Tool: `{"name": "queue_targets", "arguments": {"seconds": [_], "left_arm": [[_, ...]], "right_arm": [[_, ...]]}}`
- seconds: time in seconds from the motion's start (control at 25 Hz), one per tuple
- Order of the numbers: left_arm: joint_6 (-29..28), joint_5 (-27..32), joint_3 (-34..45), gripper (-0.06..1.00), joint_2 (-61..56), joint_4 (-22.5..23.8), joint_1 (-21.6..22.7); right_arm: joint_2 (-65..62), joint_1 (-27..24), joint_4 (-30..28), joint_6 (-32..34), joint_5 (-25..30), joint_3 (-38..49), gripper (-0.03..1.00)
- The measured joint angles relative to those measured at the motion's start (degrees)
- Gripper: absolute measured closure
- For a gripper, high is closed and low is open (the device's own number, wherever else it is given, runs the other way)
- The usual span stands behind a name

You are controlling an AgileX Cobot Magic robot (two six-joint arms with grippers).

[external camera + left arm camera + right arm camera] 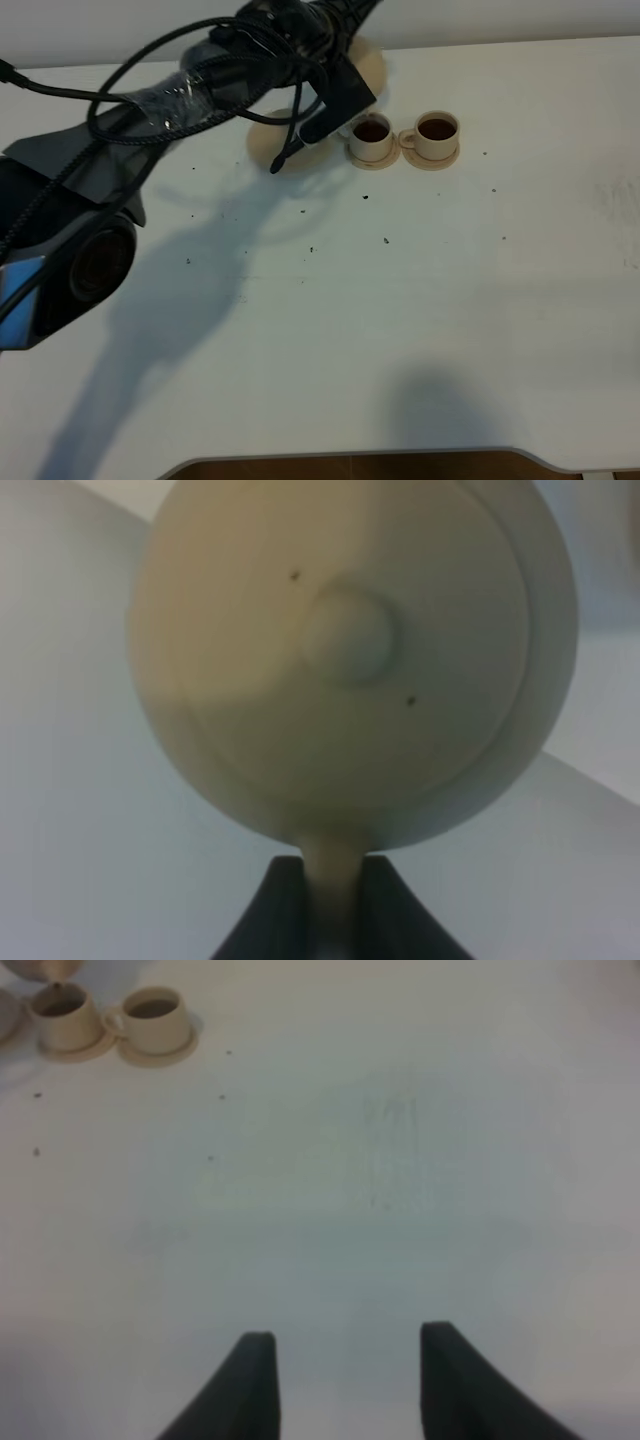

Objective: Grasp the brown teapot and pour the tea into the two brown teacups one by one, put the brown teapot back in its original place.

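The brown teapot [345,670] fills the left wrist view from above, knobbed lid towards the camera. My left gripper [335,880] is shut on its loop handle. In the high view the left gripper [345,100] reaches across the table's far side and hides most of the teapot [372,62]. The teapot's spout [55,985] hangs just above the left teacup [371,135]. Both this cup and the right teacup [436,131] stand on small saucers and hold dark tea. The wide saucer [275,140] lies bare to their left. My right gripper [345,1380] hovers over bare table, open and holding nothing.
Small dark specks [386,240] are scattered on the white table [420,330] in front of the cups. The left arm's cables [150,90] loop above the far left of the table. The table's front edge [350,458] runs along the bottom of the high view.
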Motion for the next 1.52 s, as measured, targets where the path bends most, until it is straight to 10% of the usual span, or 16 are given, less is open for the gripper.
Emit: {"name": "queue_targets", "arguments": {"seconds": [0.44,0.84,1.08,1.52], "left_arm": [[-34.22,12.15,0.11,0.84,-6.62,-0.82,1.12],[-60.62,37.27,0.11,0.84,-10.71,-14.01,0.73],[-69.58,42.41,0.11,0.84,-10.71,-24.24,0.68],[-77.88,42.24,5.39,0.84,-10.44,-28.03,0.68]], "right_arm": [[0.0,0.0,0.0,0.0,0.0,0.0,0.61],[0.0,0.0,0.0,0.0,0.0,0.0,0.61],[0.0,0.0,0.0,0.0,0.0,0.0,0.61],[0.0,0.0,0.0,0.0,0.0,0.0,0.61]]}}
